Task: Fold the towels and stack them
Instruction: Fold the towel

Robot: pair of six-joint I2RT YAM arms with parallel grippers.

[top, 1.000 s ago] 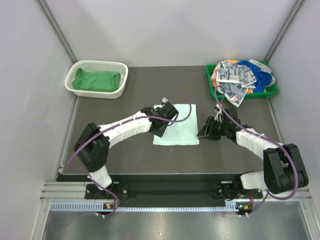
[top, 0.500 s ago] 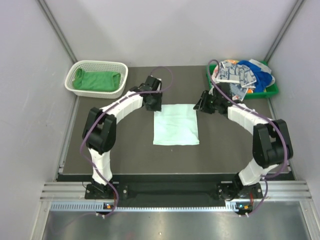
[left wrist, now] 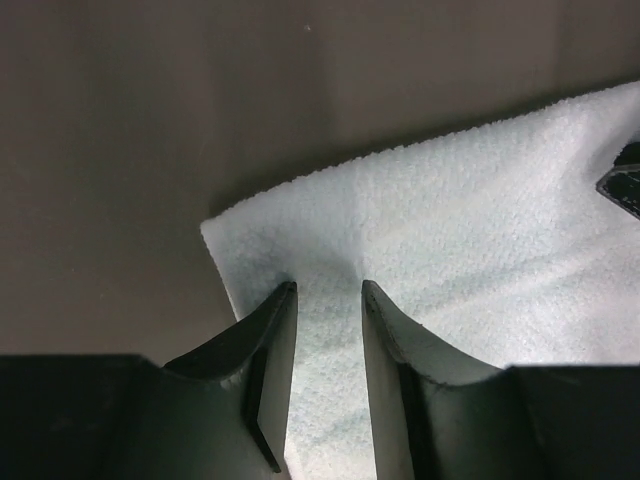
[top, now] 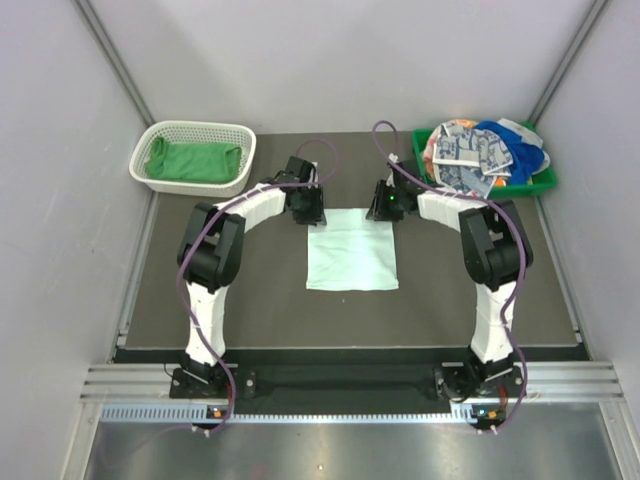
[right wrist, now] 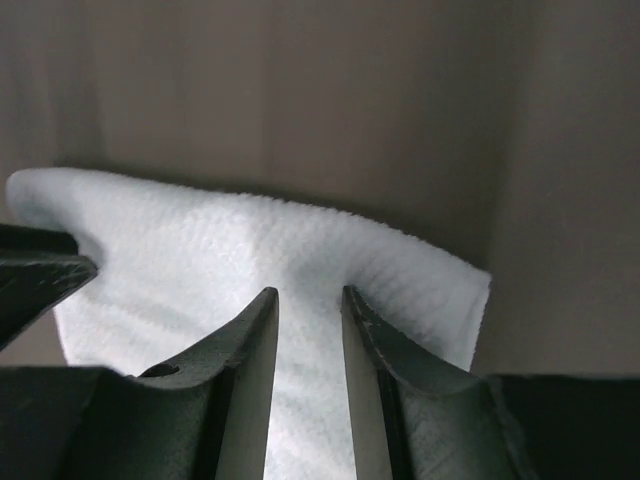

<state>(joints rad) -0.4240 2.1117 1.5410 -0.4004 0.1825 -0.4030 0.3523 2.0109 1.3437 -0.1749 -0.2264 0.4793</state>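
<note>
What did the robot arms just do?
The left gripper went from over the left side of the pale mint towel to its far left corner; the right gripper came from beside its right edge to the far right corner. Jaws apart, tips on the cloth. The towel itself, the green towel in the basket and the pile in the tray stayed put.

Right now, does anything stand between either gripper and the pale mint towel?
Nothing visible does. The left gripper and right gripper each sit at a far corner of the pale mint towel, fingertips on the cloth, jaws apart.
</note>
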